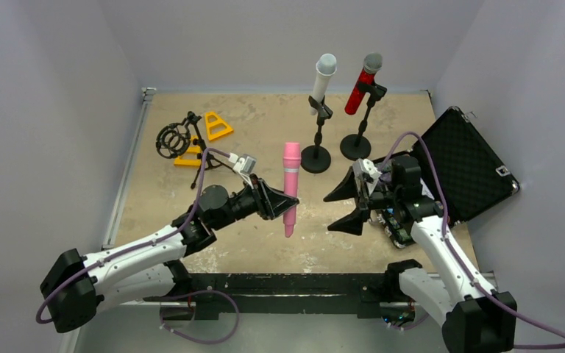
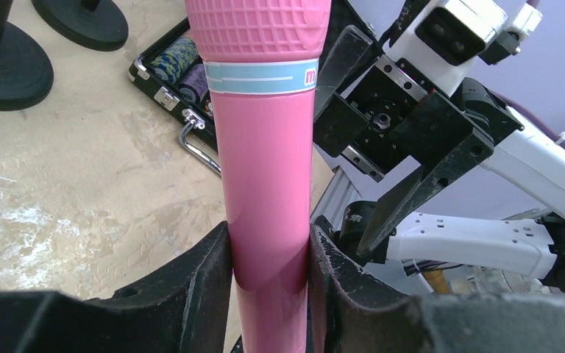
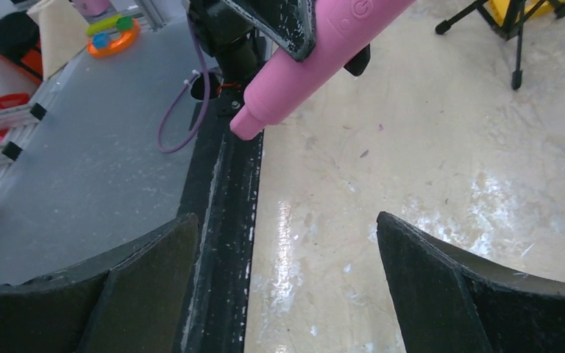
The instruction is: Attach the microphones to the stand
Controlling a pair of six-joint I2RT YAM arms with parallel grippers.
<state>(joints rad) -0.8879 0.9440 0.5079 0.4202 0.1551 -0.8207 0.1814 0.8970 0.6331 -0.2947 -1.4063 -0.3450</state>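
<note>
Top external view is showing, at the far left of the table (image 1: 265,250), a black ring mount (image 1: 171,140) on a small tripod sitting beside two yellow triangular frames (image 1: 218,126). Right of them, the left gripper (image 1: 288,200) is clamping the pink microphone (image 1: 290,173) around its lower body, the head pointing toward the far side and the tail toward the near edge. In the left wrist view both fingers (image 2: 206,287) are pressing against the pink barrel below its pale blue band (image 2: 261,76). Further right and farther back, the white microphone (image 1: 323,79) is sitting tilted in the clip of a black round-based stand (image 1: 316,157), and the red microphone (image 1: 361,90) is sitting likewise in the neighbouring stand (image 1: 355,145). Nearer, the right gripper (image 1: 340,209) is hovering just right of the pink microphone with its jaws spread wide apart, gripping nothing. Behind it, at the right edge, an open black case (image 1: 471,165) is lying.
</note>
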